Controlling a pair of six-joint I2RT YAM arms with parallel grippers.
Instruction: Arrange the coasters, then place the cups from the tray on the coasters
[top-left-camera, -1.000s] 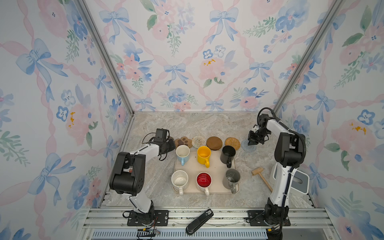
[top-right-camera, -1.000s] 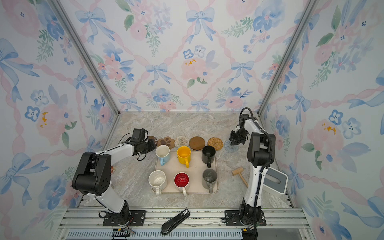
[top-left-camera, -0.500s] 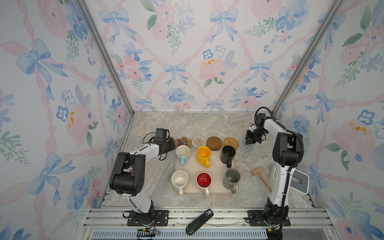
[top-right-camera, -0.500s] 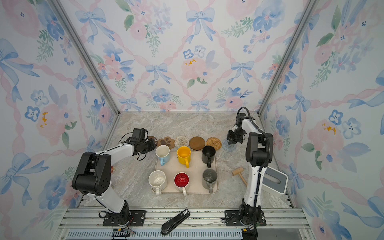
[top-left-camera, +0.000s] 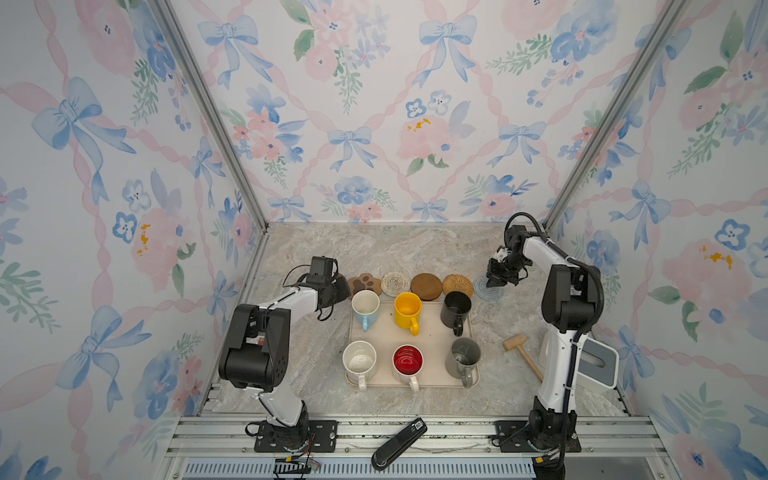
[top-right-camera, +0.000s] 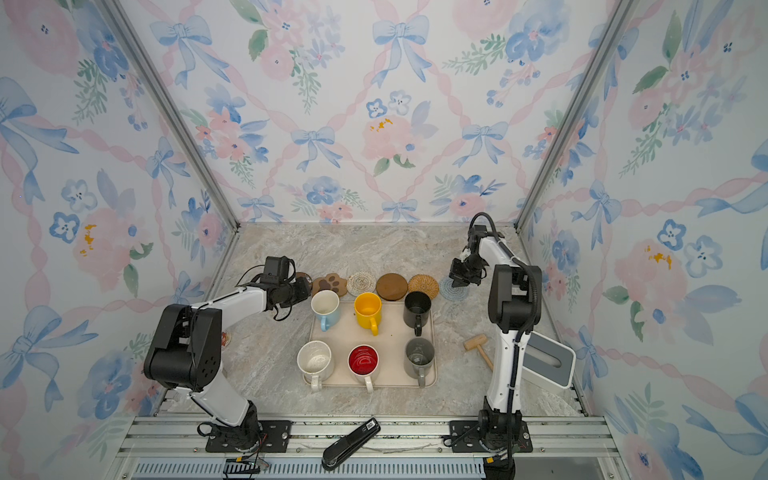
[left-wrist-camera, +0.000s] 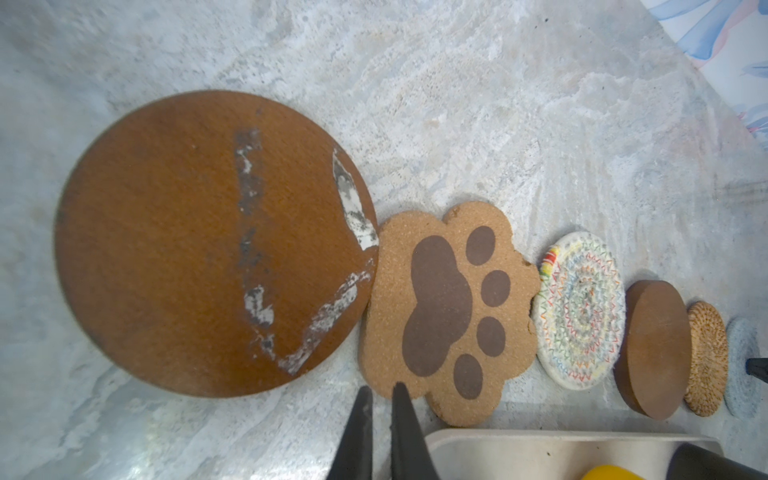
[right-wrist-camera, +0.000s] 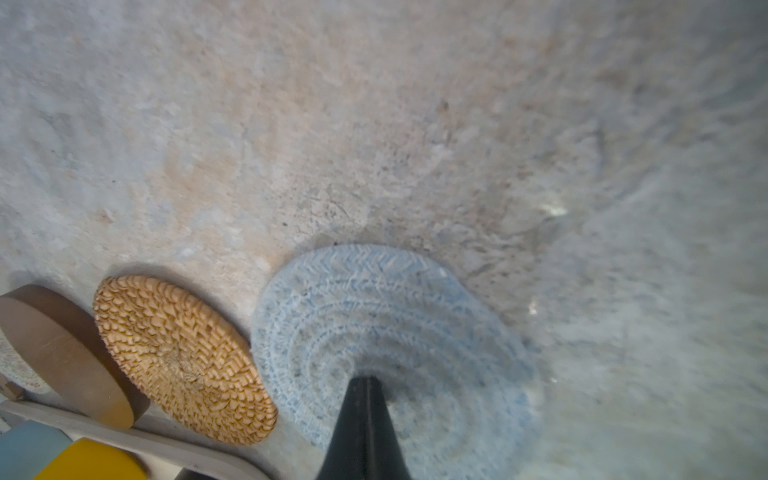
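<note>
On the marbled worktop (top-left-camera: 374, 249) behind the beige tray (top-left-camera: 432, 340), left pincer (left-wrist-camera: 380, 388) and right pincer (right-wrist-camera: 365, 379) are seen closed, the latter over a grey-blue crocheted coaster (right-wrist-camera: 374, 299).

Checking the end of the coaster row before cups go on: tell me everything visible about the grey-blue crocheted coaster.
The grey-blue crocheted coaster is a round, flat mat of yarn in concentric rings, pale blue flecked with grey. It lies flat on the marble table, at the right end of the row in both top views, close beside the tan rattan coaster; whether they touch is unclear. The right gripper, shut, seems to press its tips near its middle.
</note>
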